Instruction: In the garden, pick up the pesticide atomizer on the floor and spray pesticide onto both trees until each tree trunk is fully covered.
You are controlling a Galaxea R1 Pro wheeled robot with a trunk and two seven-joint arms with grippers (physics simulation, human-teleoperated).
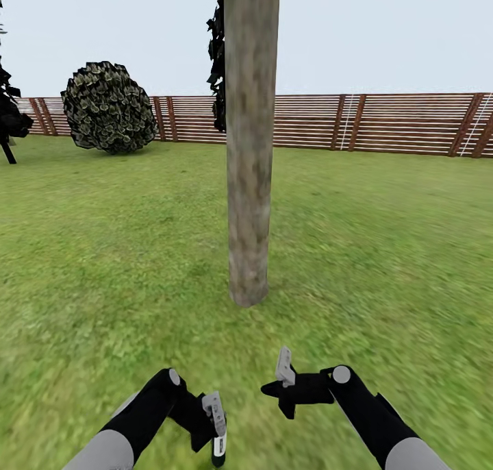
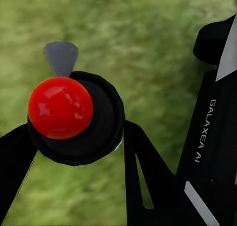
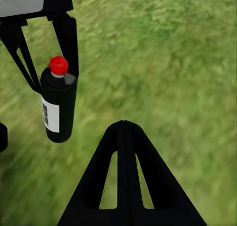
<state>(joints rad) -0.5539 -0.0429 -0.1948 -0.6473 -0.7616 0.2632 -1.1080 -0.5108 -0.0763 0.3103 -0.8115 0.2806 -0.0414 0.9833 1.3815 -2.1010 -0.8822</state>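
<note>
The left gripper (image 1: 215, 425) is pinched on the pesticide atomizer (image 1: 218, 449), held clear above the grass (image 1: 103, 251). The bottle hangs roughly upright, its long axis vertical, red cap (image 3: 58, 65) on top and white label (image 3: 50, 115) on its side. The right gripper (image 1: 282, 388) holds nothing; how far its fingers are spread I cannot tell. The tree trunk (image 1: 250, 148) stands just ahead, before the fence (image 1: 383, 124).
</note>
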